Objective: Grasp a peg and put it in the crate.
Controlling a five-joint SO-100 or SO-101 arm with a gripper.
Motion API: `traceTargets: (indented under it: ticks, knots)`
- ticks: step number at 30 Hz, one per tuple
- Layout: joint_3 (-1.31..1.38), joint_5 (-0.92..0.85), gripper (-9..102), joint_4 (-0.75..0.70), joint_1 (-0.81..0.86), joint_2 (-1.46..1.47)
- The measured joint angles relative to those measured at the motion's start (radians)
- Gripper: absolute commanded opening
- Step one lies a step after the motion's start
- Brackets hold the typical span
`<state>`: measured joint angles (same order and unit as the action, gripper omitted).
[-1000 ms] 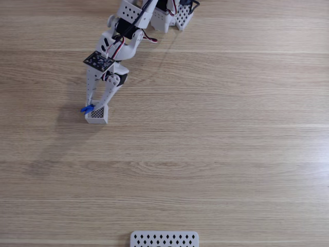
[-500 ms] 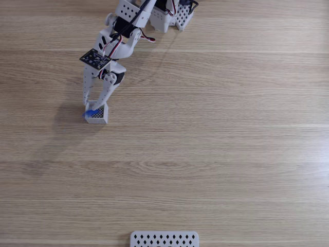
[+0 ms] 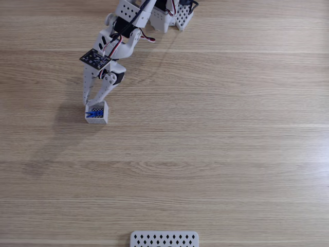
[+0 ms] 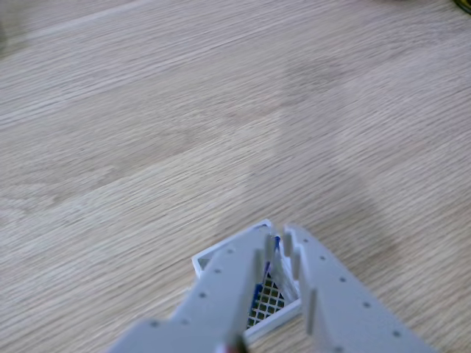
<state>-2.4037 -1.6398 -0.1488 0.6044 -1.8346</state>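
Dropped since half a second ago: peg (image 3: pixel 93 113), blue, now lying inside crate (image 3: pixel 103 119) on the mesh floor. Gripper (image 3: pixel 92 104) directly above crate rim, fingers slightly parted, grasping nothing. Wooden table (image 3: pixel 216 144); perforated white panel (image 3: pixel 164 239) at bottom edge

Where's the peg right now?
In the fixed view the peg lies inside the crate at the left of the table, just below the claw; the other view shows it between the fingertips over the crate's mesh.
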Motion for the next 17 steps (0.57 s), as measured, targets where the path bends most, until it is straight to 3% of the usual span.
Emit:
traceTargets:
  ticks: [17]
  knots:
    - [0.000, 0.000, -1, -0.509, -0.158, -0.319]
